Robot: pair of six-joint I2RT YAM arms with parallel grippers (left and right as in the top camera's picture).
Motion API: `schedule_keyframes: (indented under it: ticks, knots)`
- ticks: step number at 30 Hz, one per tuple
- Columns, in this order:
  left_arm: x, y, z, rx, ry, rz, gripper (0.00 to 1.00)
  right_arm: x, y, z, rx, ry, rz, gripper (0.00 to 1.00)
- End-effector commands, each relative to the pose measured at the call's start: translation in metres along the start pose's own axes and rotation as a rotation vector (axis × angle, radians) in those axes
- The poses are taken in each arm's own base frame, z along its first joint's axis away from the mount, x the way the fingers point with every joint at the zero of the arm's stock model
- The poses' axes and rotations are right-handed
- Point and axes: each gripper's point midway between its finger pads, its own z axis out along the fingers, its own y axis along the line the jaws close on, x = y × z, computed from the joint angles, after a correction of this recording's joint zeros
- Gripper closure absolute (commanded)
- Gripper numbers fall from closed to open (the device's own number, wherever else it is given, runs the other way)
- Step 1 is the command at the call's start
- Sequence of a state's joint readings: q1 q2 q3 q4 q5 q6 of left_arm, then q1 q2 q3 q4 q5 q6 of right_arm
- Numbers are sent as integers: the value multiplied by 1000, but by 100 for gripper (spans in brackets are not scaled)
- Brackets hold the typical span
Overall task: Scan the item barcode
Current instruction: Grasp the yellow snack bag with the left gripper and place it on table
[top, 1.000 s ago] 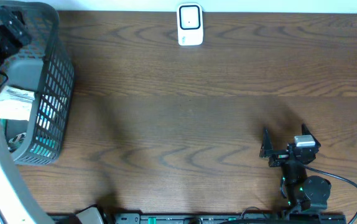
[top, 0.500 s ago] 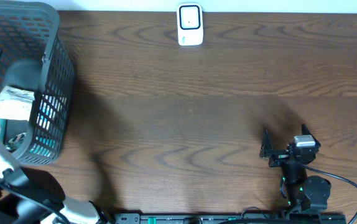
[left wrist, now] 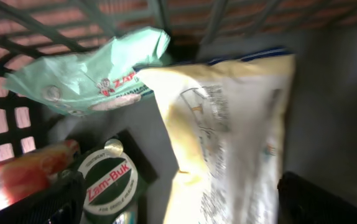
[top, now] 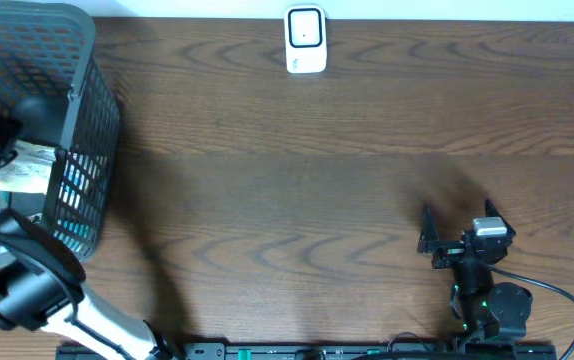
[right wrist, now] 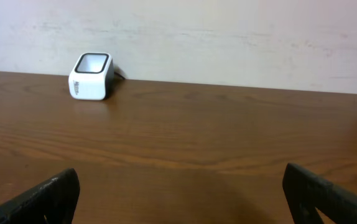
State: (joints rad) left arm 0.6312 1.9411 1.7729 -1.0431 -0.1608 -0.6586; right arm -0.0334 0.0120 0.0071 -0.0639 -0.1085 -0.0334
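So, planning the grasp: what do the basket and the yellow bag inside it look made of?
The basket looks like rigid dark grey plastic, matte: moulded lattice walls. The yellow bag seems thin glossy film, probably plastic: creases and sheen.

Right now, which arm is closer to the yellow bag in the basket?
Left. The left gripper hangs open over the basket, well above the yellow bag; the right gripper sits far across the table.
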Motion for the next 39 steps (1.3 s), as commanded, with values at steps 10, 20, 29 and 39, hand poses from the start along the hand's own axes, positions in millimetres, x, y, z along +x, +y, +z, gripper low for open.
schedule_keyframes:
  ticks: [10,20,29,39]
  knots:
    - [9,-20,79,-25,62,-8,2,0,0,0,0,-1,11,1]
    - [42,-34,122,17,215,36,18,0,0,0,0,-1,11,1]
    - [35,-36,93,59,200,45,92,0,0,0,0,-1,11,1]
    - [-10,-64,-76,453,19,-154,93,0,0,0,0,-2,11,1]
